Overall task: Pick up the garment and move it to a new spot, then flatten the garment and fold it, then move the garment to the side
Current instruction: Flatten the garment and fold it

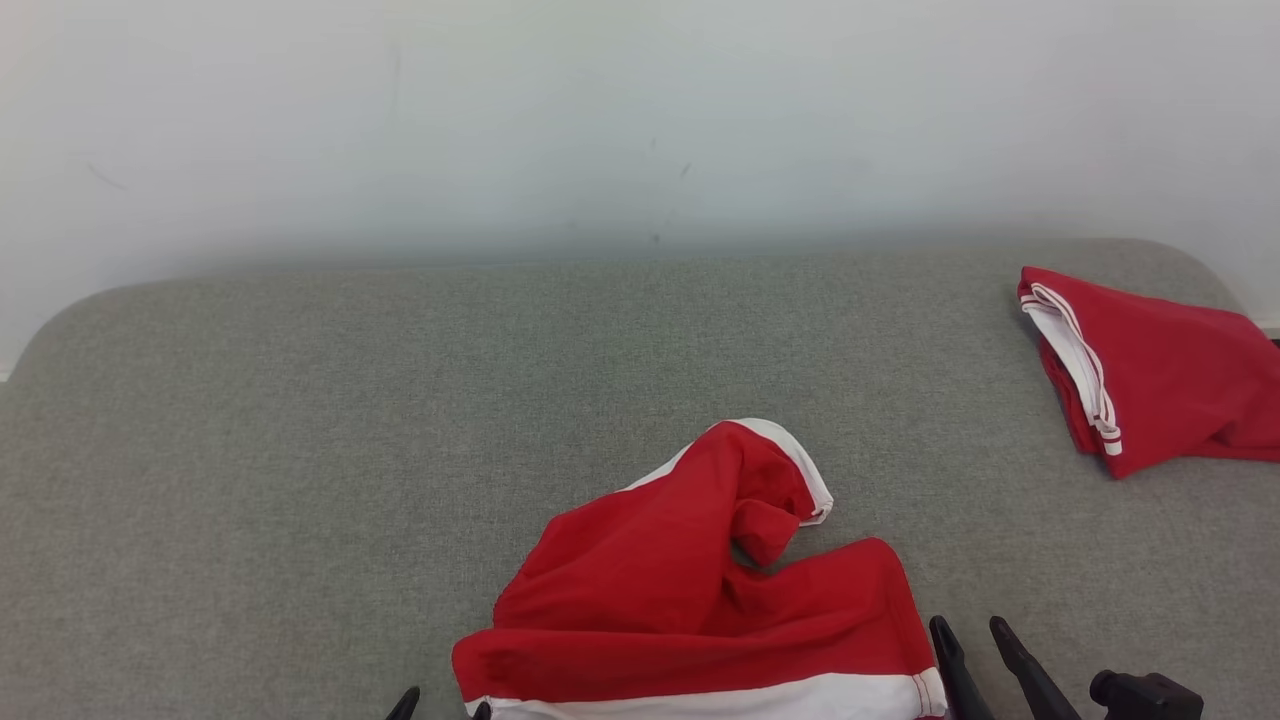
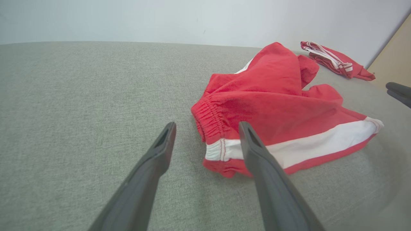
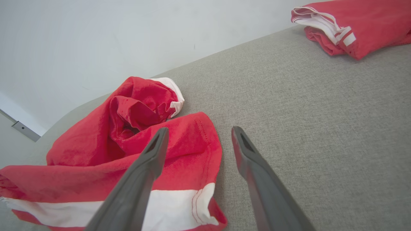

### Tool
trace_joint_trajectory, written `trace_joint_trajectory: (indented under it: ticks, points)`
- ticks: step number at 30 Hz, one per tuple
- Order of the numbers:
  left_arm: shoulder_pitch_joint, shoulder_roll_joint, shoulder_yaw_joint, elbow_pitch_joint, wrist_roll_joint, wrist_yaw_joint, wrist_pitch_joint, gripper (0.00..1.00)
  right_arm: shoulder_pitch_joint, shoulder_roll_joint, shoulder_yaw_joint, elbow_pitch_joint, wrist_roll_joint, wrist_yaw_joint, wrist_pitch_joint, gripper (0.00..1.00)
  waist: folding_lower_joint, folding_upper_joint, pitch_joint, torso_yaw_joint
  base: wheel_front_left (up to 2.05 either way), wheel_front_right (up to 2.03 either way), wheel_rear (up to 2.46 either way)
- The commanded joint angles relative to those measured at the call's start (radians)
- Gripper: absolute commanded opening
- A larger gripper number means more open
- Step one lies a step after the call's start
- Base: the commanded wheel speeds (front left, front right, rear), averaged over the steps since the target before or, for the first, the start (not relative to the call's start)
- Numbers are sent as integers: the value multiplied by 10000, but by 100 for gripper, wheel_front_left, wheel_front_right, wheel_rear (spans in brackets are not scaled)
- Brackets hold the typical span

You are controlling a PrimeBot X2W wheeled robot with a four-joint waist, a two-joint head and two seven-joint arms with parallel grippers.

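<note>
A pair of red shorts with a white side stripe, the garment [image 1: 690, 590], lies crumpled on the grey surface near its front edge. Its elastic waistband corner [image 2: 213, 128] sits just ahead of my left gripper [image 2: 207, 128], which stands open above it with nothing held. In the head view the left gripper's tips [image 1: 440, 705] peek in at the bottom by the garment's left corner. My right gripper [image 3: 197, 136] is open over the garment's hem corner [image 3: 205, 173]; in the head view the right gripper [image 1: 970, 635] sits just right of the garment [image 3: 135, 128].
A second red garment with white trim [image 1: 1150, 370] lies folded at the far right of the grey padded table [image 1: 300, 430]. A pale wall rises behind the table. Bare grey surface stretches to the left and centre back.
</note>
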Motion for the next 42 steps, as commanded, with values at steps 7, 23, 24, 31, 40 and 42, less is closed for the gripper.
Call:
trace_joint_trajectory:
  ticks: [7,23,24,31,40,42]
  points:
    - [718,237,58,-407,-1,114,51,100,274,-168,34,100,137,-28,-11,100,0,0,-21,-104,0,0,0]
    - [-928,939,-1427,1291,-623,-146,471,100,-387,-571,1334,769,70,-28,1324,100,0,0,80,-323,0,0,0]
    - [-1012,963,-1572,1343,-769,-148,477,100,-437,-589,1410,800,102,-28,1332,100,0,0,93,-322,0,0,0]
    - [-1688,1242,-2540,1732,-1357,-143,310,100,-753,-624,1773,982,216,-28,1346,100,0,0,195,-322,0,0,0]
    - [-2347,1273,-3638,2101,-2456,-143,168,0,-1100,-624,2153,1288,399,-28,1407,0,0,0,284,-293,0,0,0]
    - [-2368,1363,-3825,2157,-2604,-145,87,0,-1171,-662,2236,1337,428,-28,1302,0,0,0,266,-287,0,0,0]
